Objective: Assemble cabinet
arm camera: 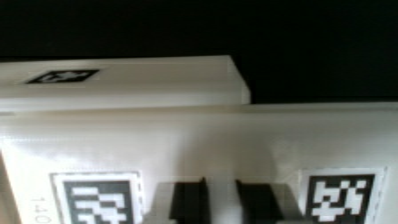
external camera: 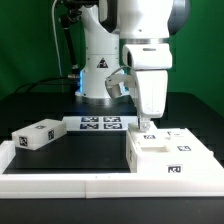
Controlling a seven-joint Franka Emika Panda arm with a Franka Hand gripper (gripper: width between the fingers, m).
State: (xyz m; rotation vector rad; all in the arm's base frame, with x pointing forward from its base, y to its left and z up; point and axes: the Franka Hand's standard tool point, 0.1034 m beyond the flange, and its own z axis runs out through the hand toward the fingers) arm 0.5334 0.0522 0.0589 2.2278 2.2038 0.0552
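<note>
The cabinet's white parts lie at the exterior view's right: a box-like body (external camera: 170, 157) with black-and-white markers. My gripper (external camera: 147, 122) stands straight down on its far edge. In the wrist view the two dark fingers (arm camera: 182, 203) stand close together, with a thin white strip of a cabinet panel (arm camera: 219, 198) between them, so my gripper (arm camera: 219, 205) is shut on it. Markers (arm camera: 93, 198) flank the fingers on the white surface. Another white block (arm camera: 125, 82) with a marker lies just beyond. A separate white cabinet block (external camera: 36, 134) lies at the exterior view's left.
The marker board (external camera: 100, 123) lies flat behind the black mat (external camera: 75, 155), in front of the robot base. A long low white border rail (external camera: 90, 186) runs along the front edge.
</note>
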